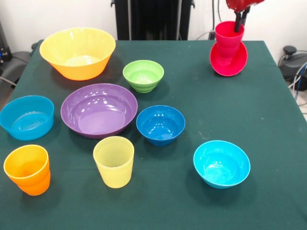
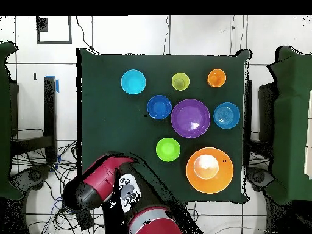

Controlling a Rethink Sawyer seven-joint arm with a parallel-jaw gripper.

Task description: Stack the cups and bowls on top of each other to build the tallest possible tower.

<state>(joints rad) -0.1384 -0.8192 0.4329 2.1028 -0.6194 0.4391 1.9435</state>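
A red cup [image 1: 229, 34] sits nested in a small red bowl [image 1: 229, 61] at the table's far right; this tower tilts toward the camera. My gripper [image 1: 238, 20] comes down from the top edge, one black finger inside the cup's rim, shut on the cup. In the overhead view the red arm [image 2: 100, 183] hides the stack. Standing loose are a ribbed yellow cup [image 1: 114, 161], an orange cup [image 1: 27, 168], a dark blue bowl [image 1: 160, 124], a cyan bowl [image 1: 221, 164], a lime green bowl [image 1: 143, 75], a purple bowl [image 1: 99, 110], a light blue bowl [image 1: 27, 117] and a large yellow-orange bowl [image 1: 76, 58].
The dark green tablecloth [image 1: 268, 120] covers the table to its edges. Cables and chair bases lie on the floor past the right and left edges. Overhead, the bowls cluster around the purple bowl [image 2: 190, 118], apart from the arm.
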